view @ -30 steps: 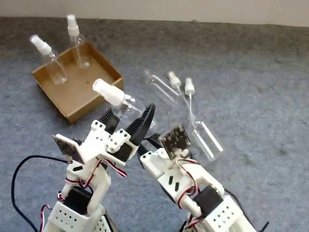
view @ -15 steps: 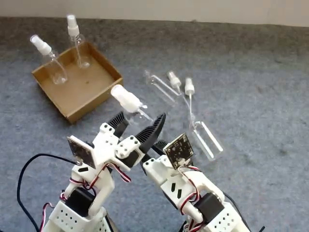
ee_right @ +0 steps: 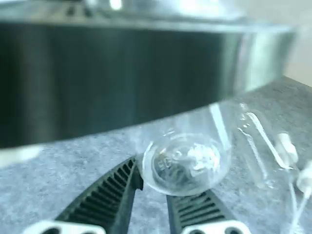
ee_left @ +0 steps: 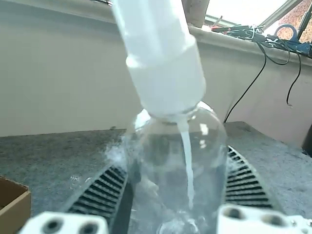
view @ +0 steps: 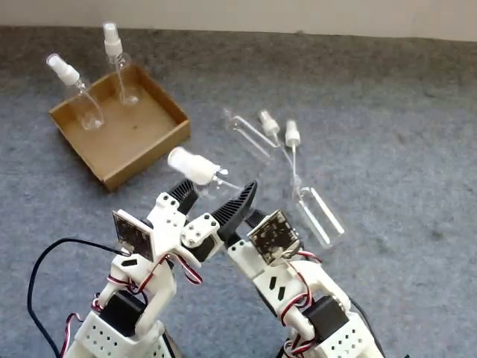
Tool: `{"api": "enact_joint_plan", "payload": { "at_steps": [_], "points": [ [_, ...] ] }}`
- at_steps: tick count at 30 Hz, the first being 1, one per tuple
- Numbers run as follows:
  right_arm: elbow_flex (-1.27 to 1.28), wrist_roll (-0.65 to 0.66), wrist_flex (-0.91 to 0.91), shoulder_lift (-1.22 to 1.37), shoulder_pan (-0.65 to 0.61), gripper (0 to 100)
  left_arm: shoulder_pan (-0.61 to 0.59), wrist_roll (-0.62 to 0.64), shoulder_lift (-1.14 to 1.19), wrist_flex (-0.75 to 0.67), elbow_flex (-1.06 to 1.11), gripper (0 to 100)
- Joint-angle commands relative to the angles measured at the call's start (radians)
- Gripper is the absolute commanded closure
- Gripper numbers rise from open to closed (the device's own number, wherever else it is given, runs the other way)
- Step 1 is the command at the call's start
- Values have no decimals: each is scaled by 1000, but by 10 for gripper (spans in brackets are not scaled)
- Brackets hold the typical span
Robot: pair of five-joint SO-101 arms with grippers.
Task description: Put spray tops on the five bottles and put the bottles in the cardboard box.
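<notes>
High view: bottle (view: 195,168) lower than before.

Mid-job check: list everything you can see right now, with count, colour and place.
cardboard box: one, brown, far left of the table
topped bottles: two, clear with white tops, in the box's far side
held bottle: one, clear with white top, in the left gripper
bare bottles: two, clear, lying right of the box
spray tops: two, white, loose between the bare bottles
table: grey cover
left gripper: black, shut on the held bottle
right gripper: black, at the held bottle's base
</notes>
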Motion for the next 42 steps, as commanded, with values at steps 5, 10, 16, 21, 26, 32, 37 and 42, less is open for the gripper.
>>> {"api": "enact_joint_plan", "payload": {
  "at_steps": [5,10,16,21,26,32,37,42],
  "points": [
    [116,18,-222,-16,87,957,87,-15,2,72,18,860],
    [159,15,-222,-15,91,957,85,-17,2,71,16,860],
    [159,14,-166,-15,88,957,-1,-9,1,69,16,860],
    [159,18,-87,-15,15,957,-61,-9,1,69,-4,860],
    [159,18,-47,-15,-25,957,-145,-9,1,69,-16,860],
    [159,18,-47,-15,-22,957,-251,-9,1,69,-16,860],
    [159,18,-45,-15,-19,957,-335,-15,1,69,-21,860],
    [159,18,-45,-10,-19,957,-526,-21,7,69,-62,860]
  ]
}}
